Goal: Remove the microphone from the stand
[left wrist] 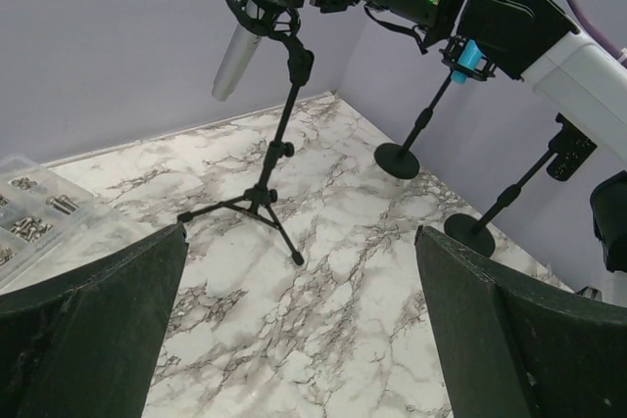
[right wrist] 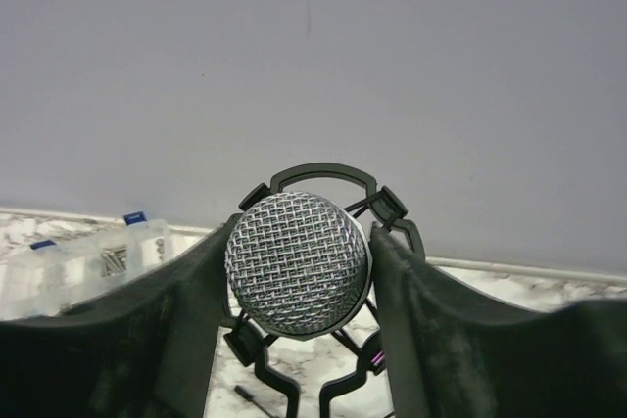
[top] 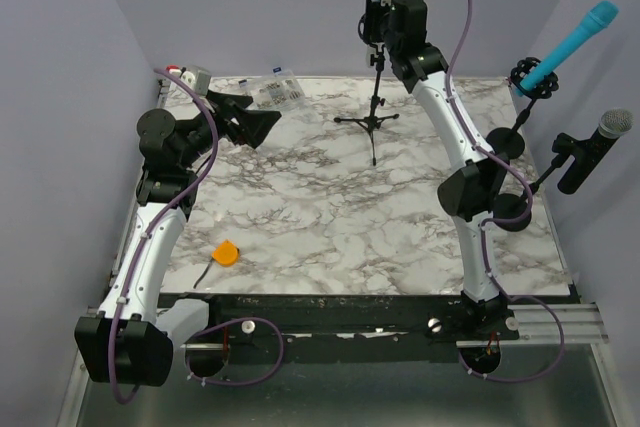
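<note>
step: my right gripper [top: 376,27] flanks silver mesh-headed microphone [right wrist: 297,261] in black tripod stand [top: 372,122]; cannot tell if gripping
next: clamp firmly, lift out

Nothing readable anywhere in these shots, honestly. The clear parts box [top: 275,92] at the back of the bench [top: 350,217] has some small dark and blue print on it, but it's way too tiny and blurry to make out.
</note>
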Controlling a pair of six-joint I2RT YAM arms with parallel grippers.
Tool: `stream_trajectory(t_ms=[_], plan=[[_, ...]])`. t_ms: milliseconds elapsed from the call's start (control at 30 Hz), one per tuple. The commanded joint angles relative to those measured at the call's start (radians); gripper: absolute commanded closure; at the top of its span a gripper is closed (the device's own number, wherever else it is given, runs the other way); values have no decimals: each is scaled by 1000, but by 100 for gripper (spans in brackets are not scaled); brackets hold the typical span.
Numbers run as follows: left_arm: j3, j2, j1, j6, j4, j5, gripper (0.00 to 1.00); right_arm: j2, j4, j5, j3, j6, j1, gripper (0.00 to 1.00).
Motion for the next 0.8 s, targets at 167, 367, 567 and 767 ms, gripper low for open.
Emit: stream_trajectory(t_ms=[167, 367, 567, 767], plan=[[11, -1, -5, -4, 7, 22, 1, 1, -3, -2, 25, -11, 6, 71], [12, -1, -4, -7, 9, 26, 1, -37, -1, -7, 35, -5, 6, 89], [11, -5, -5, -7, 9, 26, 2, -65, -12, -13, 52, 1, 5, 99], [10, -5, -5, -7, 10, 25, 2, -87, -13, -13, 57, 9, 6, 99]])
